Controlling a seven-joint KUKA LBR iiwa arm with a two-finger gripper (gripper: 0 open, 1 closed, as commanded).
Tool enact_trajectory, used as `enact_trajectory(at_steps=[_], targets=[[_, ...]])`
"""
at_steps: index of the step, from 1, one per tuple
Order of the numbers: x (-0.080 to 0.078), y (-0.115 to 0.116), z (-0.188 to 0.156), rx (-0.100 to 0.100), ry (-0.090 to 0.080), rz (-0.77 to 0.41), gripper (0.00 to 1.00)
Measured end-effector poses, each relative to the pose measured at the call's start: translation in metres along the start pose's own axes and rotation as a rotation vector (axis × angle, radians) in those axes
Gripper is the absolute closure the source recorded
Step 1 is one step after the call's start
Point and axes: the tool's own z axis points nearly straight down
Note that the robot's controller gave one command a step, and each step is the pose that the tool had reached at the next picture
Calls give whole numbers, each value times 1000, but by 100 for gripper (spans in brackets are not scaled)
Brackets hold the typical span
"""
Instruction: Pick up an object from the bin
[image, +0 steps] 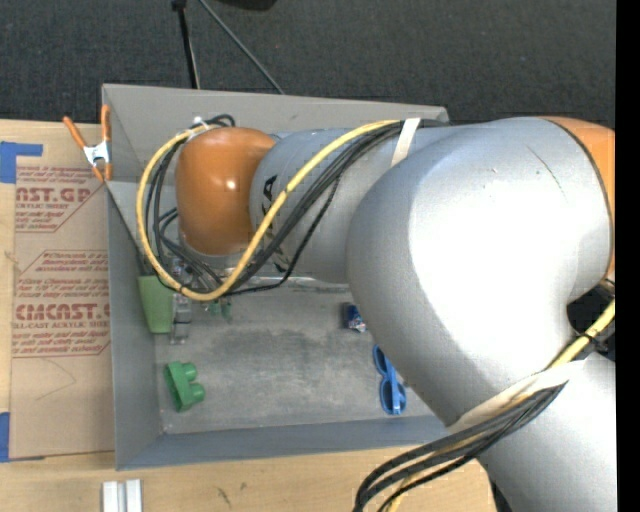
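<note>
Reaches into the grey metal bin (280, 355) from the right with a thick, smooth grey arm (470, 250), wide enough to cover the bin's back and right part. Carries a glossy orange rounded cover (215, 185) at the wrist, with yellow and black cables (160, 170) looped round it and running back along the arm. Ends in the gripper (183, 305), low over the floor at the bin's left side, just under the orange cover and largely hidden by it and by the cables. Cannot tell whether spread or closed, nor whether anything sits in it.

Just to the gripper's left, against the left wall and about halfway along it: a pale green oblong block (155, 303), the nearest thing. Touching the gripper or merely beside it, impossible to say. Just to the gripper's right, on the floor: a small dark green piece (219, 309), too small to make out its shape. Towards the front left corner, apart from the gripper: a bright green block with two round knobs on its right side, lying flat. Well apart on the right, at the arm's edge: a small dark blue piece (352, 318) and, in front of it, a long blue thing (390, 385), partly under the arm.
</note>
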Motion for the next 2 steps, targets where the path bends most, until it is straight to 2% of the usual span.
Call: enact_trajectory(at_steps=[1, 2], targets=[[-3, 2, -64, 4, 10, -1, 100], [-4, 3, -81, 5, 15, -1, 100]])
